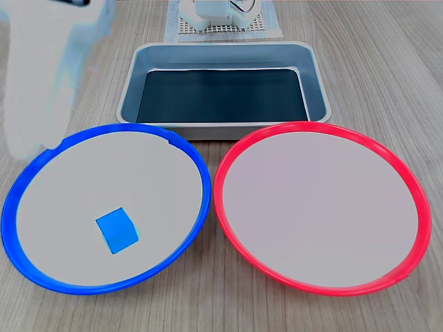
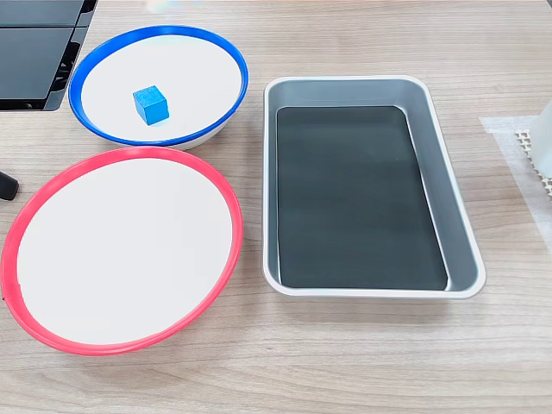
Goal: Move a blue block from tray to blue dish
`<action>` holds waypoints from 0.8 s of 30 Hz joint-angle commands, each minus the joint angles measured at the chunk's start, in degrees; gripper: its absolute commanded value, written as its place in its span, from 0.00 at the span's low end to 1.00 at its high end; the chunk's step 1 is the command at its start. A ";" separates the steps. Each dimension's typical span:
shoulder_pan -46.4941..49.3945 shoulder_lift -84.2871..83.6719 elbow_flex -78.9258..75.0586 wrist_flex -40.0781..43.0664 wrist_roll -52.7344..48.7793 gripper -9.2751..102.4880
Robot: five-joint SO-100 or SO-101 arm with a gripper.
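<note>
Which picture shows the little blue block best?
The fixed view with the two plates in front shows the block best: it is bigger there, though its faces run together into an almost flat patch on the blue dish. The other fixed view shows it smaller, farther off, on the same dish.

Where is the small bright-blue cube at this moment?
The small bright-blue cube lies inside the round blue-rimmed dish, at the left in a fixed view, beside the red-rimmed plate, and not in the silver-grey metal tray.
</note>
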 commanded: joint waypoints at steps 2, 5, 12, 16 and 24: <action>-0.88 15.47 5.27 -8.44 13.54 0.19; -2.20 28.30 15.38 -16.79 26.28 0.08; -7.82 56.51 47.72 -23.64 44.03 0.08; -11.60 74.00 67.76 -16.88 43.07 0.08; -14.77 103.27 95.80 -5.36 35.77 0.08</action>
